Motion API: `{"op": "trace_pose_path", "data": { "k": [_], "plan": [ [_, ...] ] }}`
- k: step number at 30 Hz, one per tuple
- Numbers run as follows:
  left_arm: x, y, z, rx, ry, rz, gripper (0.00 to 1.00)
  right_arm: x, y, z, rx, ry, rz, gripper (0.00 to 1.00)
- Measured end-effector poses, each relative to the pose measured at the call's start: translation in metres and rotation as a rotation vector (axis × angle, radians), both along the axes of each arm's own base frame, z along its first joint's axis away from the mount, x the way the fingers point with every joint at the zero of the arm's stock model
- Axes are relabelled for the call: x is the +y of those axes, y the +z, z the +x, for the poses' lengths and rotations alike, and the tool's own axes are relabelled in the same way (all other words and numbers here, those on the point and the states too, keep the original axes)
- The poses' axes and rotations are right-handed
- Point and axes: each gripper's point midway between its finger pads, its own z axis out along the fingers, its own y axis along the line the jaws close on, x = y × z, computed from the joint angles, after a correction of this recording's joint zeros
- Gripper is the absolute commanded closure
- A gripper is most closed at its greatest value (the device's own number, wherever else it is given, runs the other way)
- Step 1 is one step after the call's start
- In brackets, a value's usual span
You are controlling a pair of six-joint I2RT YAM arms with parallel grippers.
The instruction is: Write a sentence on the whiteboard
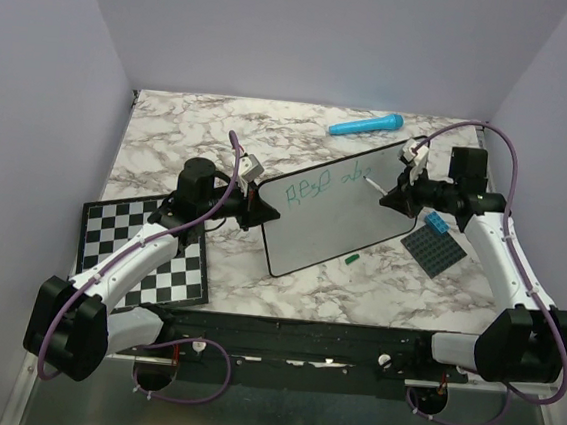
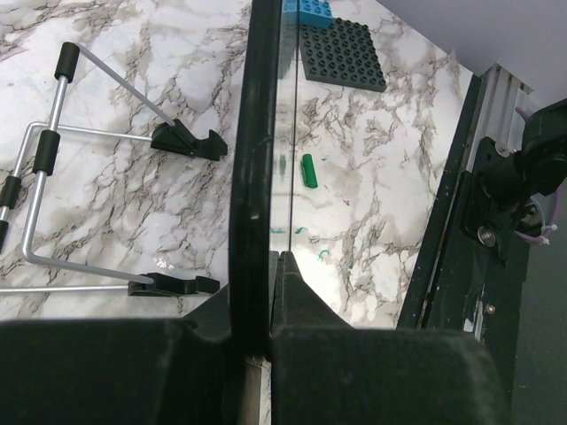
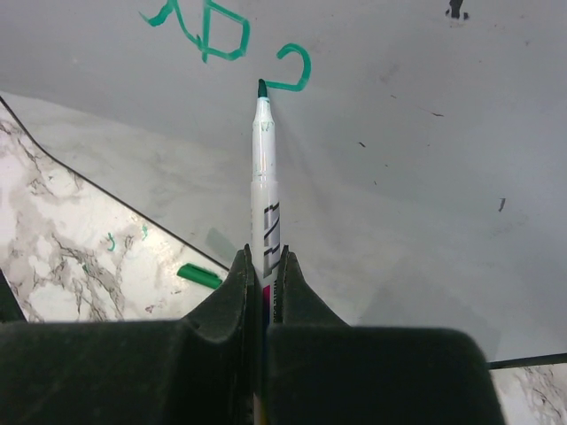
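At the right gripper [image 3: 264,266]: clamped on a white marker [image 3: 264,177], the 2 fingers pinching its barrel low down, its green tip pointing away from the wrist.
Marker tip: touching the whiteboard [image 3: 425,177] at the lower end of a green hooked stroke (a few small dark specks dot the face nearby).
Sentence [image 1: 316,188]: 1 line of thin green loopy letters, in 2 groups, across the far part of the board.
Left gripper [image 2: 268,266]: closed on the whiteboard's black rim at its left edge, with 1 finger on each face.
Whiteboard's place: middle of the marble table [image 1: 171,131], between the 2 arms, turned askew; whether it lies flat or leans I cannot tell.
Green cap [image 2: 308,170]: lying on the table just beside the board's near edge.
Wire stand [image 2: 53,177]: standing open on the table, on the other side of the board from the cap.
Right of the board: black studded plate [image 1: 436,251], with a blue brick [image 1: 437,223] at its far edge.
Far side of the table: blue pen-shaped thing [image 1: 365,126], apart from the board.
Left side: checkerboard [image 1: 129,248], partly under the left arm.
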Motion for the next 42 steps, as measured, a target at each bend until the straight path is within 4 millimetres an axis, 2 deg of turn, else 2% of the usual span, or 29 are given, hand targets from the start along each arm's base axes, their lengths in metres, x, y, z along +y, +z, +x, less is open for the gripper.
{"op": "trace_pose_path", "data": {
  "k": [17,26,42],
  "plan": [
    [0.000,0.000,0.000,0.001,0.001,0.000,1.00,0.000,0.016,0.005,-0.004,-0.046,0.024,1.00],
    [0.000,0.001,0.001,-0.010,-0.003,0.001,1.00,-0.014,0.042,0.008,-0.100,-0.091,0.036,1.00],
    [0.000,0.001,0.001,-0.010,-0.003,0.001,1.00,-0.015,0.025,0.012,-0.067,-0.080,0.021,1.00]
  ]
}}
